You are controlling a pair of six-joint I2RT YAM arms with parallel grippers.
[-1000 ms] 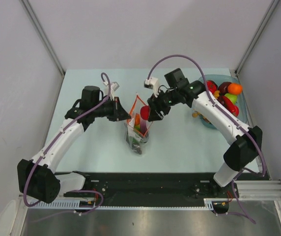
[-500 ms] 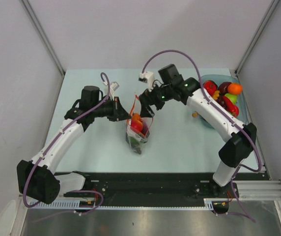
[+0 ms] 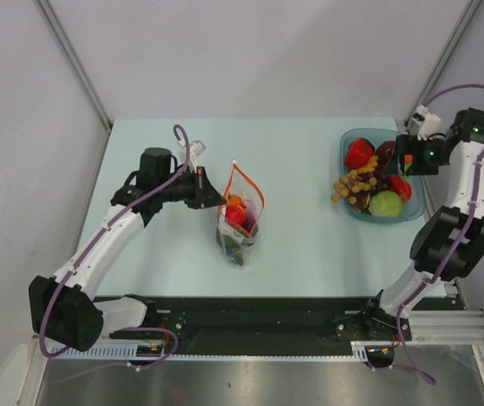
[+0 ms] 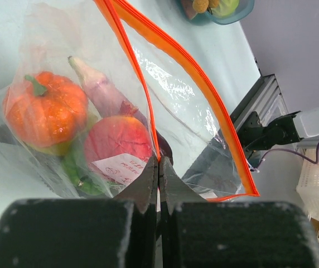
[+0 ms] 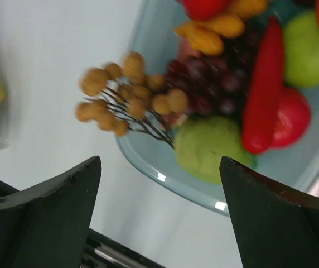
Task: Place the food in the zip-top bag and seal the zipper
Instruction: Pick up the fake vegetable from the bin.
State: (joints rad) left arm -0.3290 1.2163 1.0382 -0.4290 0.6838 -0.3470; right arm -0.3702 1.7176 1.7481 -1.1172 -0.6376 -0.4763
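We see the zip-top bag (image 3: 240, 222) standing on the pale blue table (image 3: 310, 245), left of centre, its clear film crinkled and shiny. Its zipper (image 4: 187, 64), a thin orange-red strip, gapes in a long loop, so the mouth is open. The left tool (image 4: 158, 167) is pressed together on the zip-top bag's near wall, right at the zipper's edge (the black fingers meet with only film between them).

Some food (image 4: 117, 142) already lies inside: a ribbed orange pumpkin (image 4: 48, 114) with a green stem, a smooth red round fruit with a paper label, a tapered pale purple root (image 4: 101, 89) and something glossy green (image 4: 78, 173) beneath.

Well apart, at the table's right edge, sits the translucent blue tray (image 5: 148, 167), and the right tool (image 5: 159, 167) hovers over it, spread wide and gripping nothing. In the tray we make out a wiry cluster of tan berries (image 5: 126, 92) spilling over the rim, dark grapes (image 5: 215, 72), a long red chili (image 5: 265, 95) and a matte green apple (image 5: 215, 148).
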